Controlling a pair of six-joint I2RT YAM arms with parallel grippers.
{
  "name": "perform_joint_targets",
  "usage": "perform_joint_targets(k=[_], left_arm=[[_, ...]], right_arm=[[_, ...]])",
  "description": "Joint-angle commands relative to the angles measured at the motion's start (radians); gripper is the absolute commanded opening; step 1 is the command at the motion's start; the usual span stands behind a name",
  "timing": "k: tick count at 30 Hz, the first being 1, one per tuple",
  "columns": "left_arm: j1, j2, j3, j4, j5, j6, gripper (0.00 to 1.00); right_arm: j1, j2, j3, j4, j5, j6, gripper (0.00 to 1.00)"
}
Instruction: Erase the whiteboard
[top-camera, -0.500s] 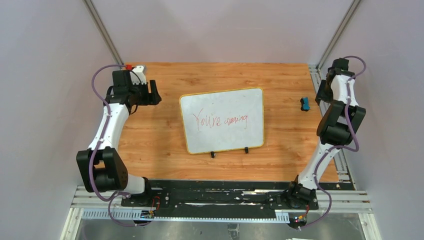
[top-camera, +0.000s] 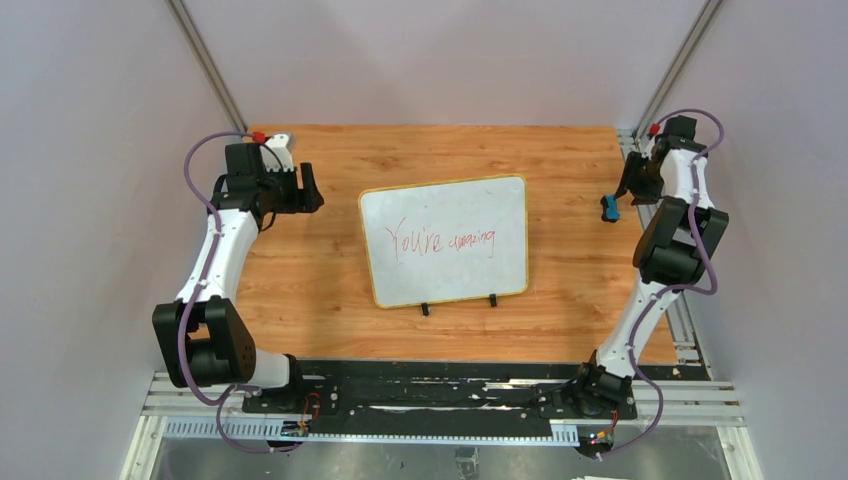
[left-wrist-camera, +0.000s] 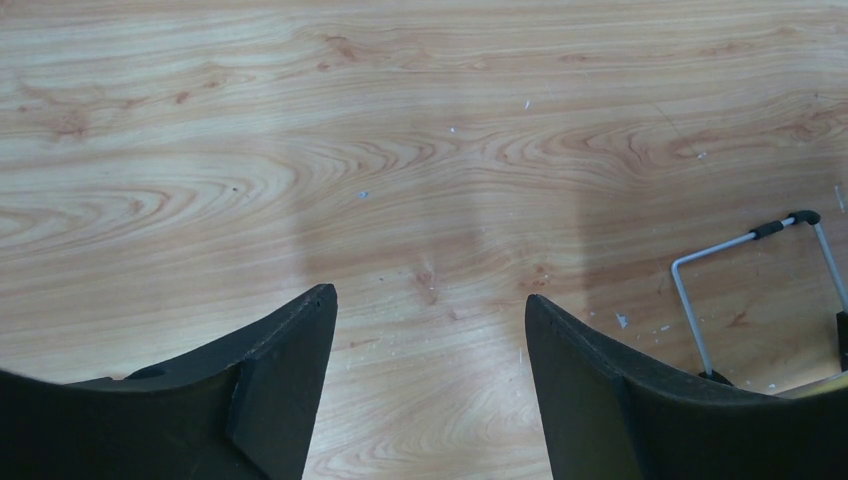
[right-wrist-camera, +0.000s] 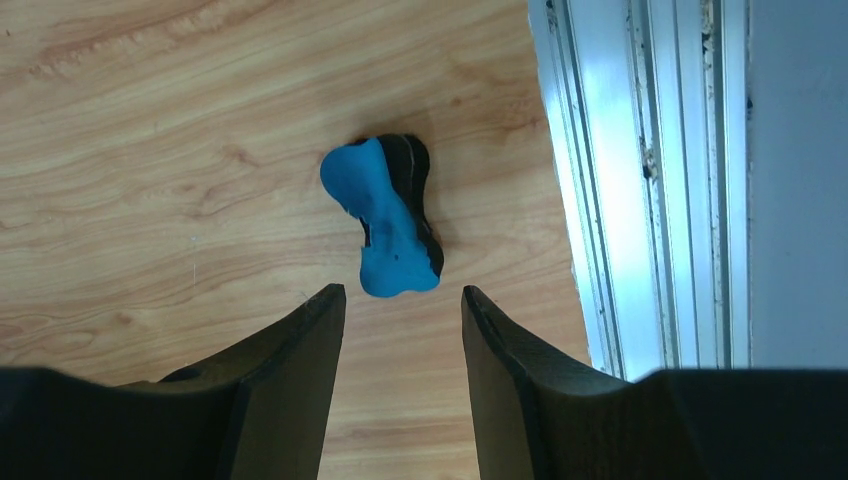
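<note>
The whiteboard (top-camera: 445, 240) lies flat mid-worktop (top-camera: 300, 270) with red handwriting on it and its two black clips on the near edge. The left fingers (left-wrist-camera: 285, 360) stand wide and empty over bare wood to its left. The right fingers (right-wrist-camera: 300, 360) are spread, holding nothing, just above the blue and black eraser (right-wrist-camera: 385, 218) by the right edge.

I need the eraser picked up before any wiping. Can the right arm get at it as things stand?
Probably yes. The right gripper hangs open just short of the eraser, with only bare table between them and nothing crowding the eraser's sides.
</note>
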Motion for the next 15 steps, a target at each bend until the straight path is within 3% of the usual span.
perform_joint_targets(k=[1,15], left_arm=[[0.004,-0.019,-0.011,0.017,0.021,0.013,0.73],[0.004,-0.021,-0.011,0.004,-0.003,0.018,0.73]], right_arm=[[0.007,0.071,0.055,-0.021,-0.035,-0.007,0.48],[0.016,0.146,0.048,-0.005,-0.082,-0.001,0.49]])
